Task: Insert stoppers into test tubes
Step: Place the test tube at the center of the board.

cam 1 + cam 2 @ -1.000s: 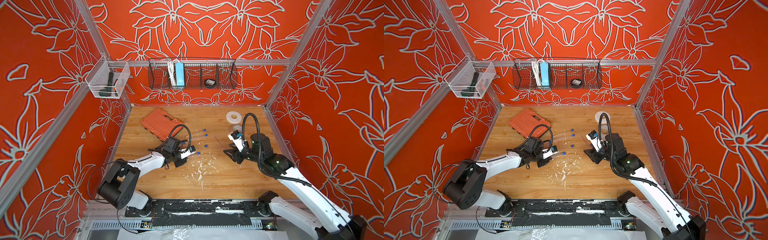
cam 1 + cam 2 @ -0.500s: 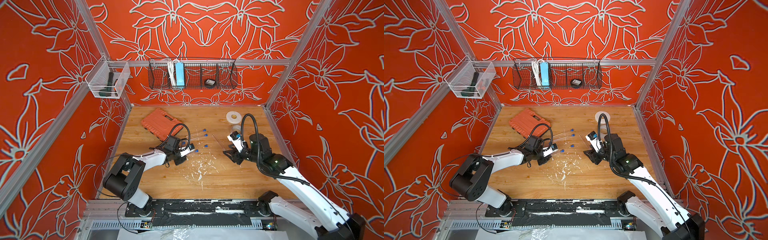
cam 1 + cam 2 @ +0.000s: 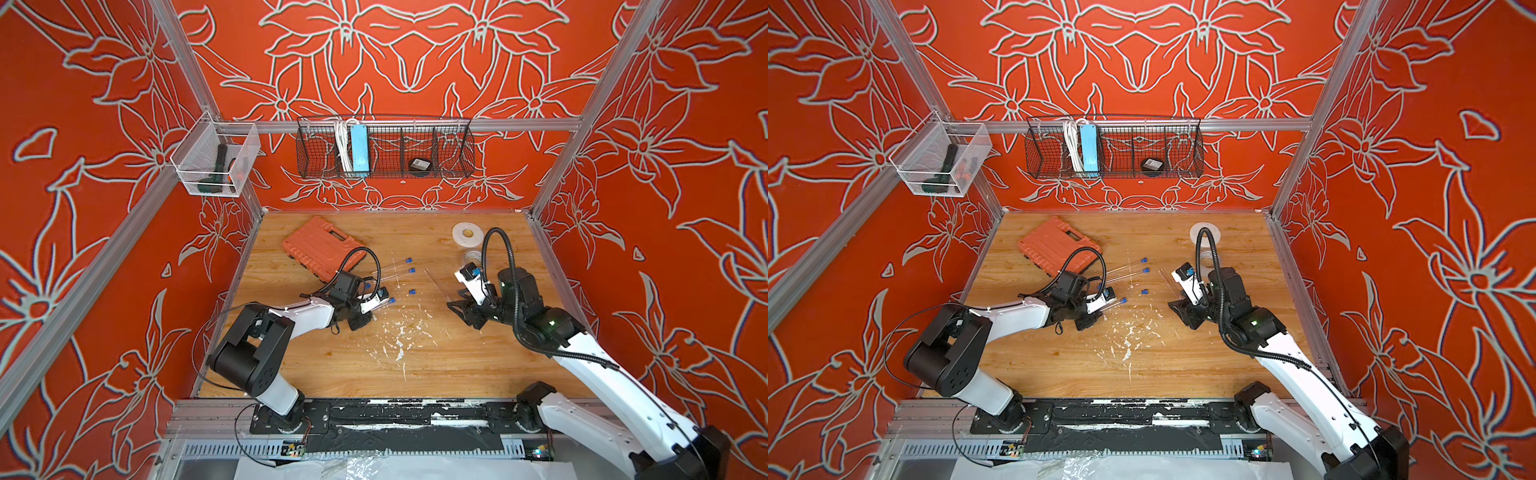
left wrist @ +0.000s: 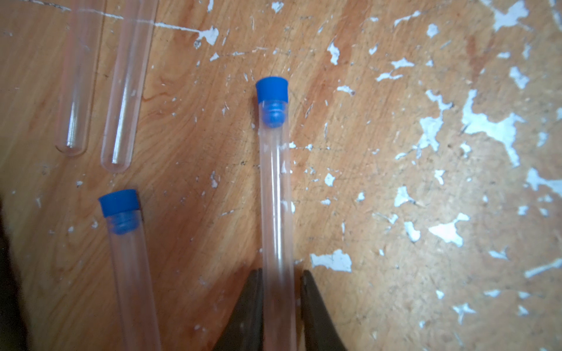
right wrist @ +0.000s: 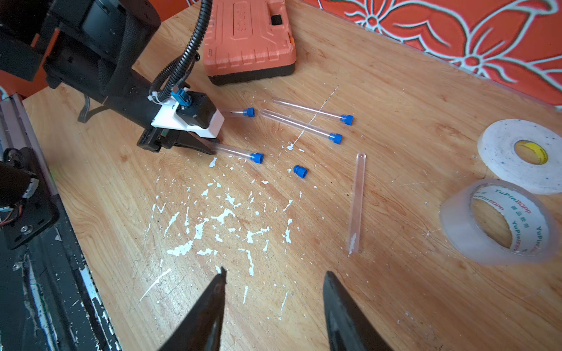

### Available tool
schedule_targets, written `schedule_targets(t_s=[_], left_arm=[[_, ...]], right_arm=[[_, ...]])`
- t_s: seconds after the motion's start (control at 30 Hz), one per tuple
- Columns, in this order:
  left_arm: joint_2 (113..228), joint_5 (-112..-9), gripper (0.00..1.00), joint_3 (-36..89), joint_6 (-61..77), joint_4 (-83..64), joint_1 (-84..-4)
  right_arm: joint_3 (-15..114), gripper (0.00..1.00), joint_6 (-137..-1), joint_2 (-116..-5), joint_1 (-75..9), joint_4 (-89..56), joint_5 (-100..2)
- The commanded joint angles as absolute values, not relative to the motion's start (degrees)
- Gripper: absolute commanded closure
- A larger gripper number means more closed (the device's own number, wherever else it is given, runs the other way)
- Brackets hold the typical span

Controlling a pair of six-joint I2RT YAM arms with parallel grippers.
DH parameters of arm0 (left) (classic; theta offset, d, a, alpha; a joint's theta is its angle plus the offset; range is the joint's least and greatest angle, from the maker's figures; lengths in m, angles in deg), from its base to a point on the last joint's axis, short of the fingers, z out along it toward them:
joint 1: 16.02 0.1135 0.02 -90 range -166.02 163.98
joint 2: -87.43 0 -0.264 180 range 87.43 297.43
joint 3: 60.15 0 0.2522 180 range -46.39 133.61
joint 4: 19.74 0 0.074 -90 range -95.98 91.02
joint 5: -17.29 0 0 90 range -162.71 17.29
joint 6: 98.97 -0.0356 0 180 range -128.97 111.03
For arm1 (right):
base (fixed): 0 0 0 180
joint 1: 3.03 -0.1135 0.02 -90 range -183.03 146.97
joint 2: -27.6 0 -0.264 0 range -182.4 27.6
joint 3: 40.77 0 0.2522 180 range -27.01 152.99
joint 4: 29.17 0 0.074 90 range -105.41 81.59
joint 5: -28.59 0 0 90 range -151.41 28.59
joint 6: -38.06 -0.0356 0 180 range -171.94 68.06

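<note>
At left wrist: tube [image 4: 278, 212] between fingers [image 4: 246, 310].

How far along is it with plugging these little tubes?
Done: three stoppered tubes lie free. In hand: a fourth stoppered tube between the left gripper's slightly parted jaws. Left: one bare tube and one loose stopper, near the open, empty right gripper.

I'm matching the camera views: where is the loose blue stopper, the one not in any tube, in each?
Top view: loose stopper, just right of the nearest capped tube.
Top view: same, beside that tube.
Left wrist: not in it; that tube is.
Right wrist: stopper just past that tube.
Shared landmark: that capped tube, in all four.
</note>
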State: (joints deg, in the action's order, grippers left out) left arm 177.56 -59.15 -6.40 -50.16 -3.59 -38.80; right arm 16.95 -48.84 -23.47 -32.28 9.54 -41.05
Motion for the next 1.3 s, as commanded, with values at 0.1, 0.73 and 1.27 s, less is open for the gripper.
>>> schedule_targets(t_s=[0.1,0.73,1.27], left_arm=[[176.4,-57.3,0.75,-6.2,-49.3,-3.4,-37.8],[144.7,-64.1,0.71,-20.2,-36.3,-34.7,-37.5],[138.9,-72.9,0.7,-19.0,-31.7,-35.3,-37.5]], right_arm=[[17.8,0.48,-48.7,-23.8,-32.0,11.3,-43.4],[36.4,0.51,-42.2,-58.2,-31.9,15.2,-58.5],[52.8,0.54,-40.2,-81.9,-28.8,22.7,-56.7]])
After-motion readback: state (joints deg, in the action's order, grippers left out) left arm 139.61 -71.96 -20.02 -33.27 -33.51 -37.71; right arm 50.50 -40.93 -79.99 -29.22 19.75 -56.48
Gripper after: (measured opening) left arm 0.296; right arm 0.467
